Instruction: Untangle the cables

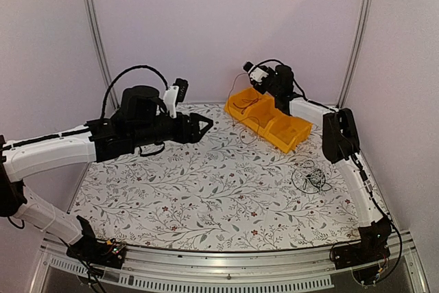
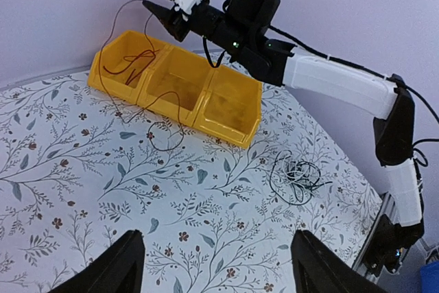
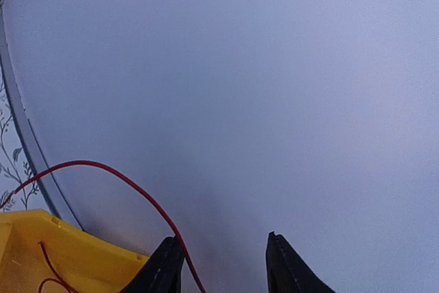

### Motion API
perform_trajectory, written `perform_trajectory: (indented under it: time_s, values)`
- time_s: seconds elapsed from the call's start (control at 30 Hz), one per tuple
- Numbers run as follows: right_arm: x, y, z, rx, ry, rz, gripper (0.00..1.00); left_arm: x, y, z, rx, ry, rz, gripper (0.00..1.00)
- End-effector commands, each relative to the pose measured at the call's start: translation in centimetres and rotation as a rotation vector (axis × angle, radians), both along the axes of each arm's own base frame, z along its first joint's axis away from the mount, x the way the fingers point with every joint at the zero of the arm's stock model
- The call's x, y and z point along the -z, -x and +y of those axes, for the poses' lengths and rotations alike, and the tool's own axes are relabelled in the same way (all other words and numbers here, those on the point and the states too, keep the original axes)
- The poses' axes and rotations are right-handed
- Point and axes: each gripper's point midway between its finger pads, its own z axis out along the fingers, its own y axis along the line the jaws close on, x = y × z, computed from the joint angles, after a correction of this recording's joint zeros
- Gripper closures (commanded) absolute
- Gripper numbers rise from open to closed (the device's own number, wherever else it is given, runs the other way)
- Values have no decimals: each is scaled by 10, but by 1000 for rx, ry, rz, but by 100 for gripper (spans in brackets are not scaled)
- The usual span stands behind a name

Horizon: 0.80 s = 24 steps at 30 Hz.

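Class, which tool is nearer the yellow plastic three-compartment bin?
Right. The right tool hovers just above the far end of the yellow plastic three-compartment bin; the left tool hangs over the floral-patterned table, off to the bin's left.

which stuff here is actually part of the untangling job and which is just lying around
Part of the job:
- tangled cable bundle
- red cable, leading from the right tool down into the yellow bins (likely the drop-off)

Just there:
- floral table cover
- metal frame posts
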Motion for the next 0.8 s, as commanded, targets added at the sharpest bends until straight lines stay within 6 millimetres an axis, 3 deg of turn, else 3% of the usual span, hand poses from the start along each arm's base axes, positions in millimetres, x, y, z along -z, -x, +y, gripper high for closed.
perform_trajectory:
  time_s: [0.0,0.1,0.13,0.23,0.37,0.5,0.57,0.67,0.77]
  values:
    - [-18,17,-3,-12,14,91,45,-26,4,-15,49,94,-80,24]
    - [-16,28,-1,-44,50,170,19,-24,3,-16,52,90,-88,24]
    - [-17,31,-4,-38,58,188,14,-23,3,-15,52,89,-90,24]
    - [-16,41,-12,-16,60,233,11,-21,4,-11,39,92,-95,24]
    - [-41,79,-11,-101,66,319,3,-14,7,3,-1,97,-95,24]
    - [-21,132,11,-258,130,521,1,-5,7,22,-66,89,-90,23]
    - [0,154,23,-301,192,603,3,-2,7,29,-92,84,-84,24]
    - [35,176,40,-332,291,692,14,1,7,39,-125,76,-75,23]
    - [62,184,50,-337,342,752,20,2,10,44,-135,80,-67,24]
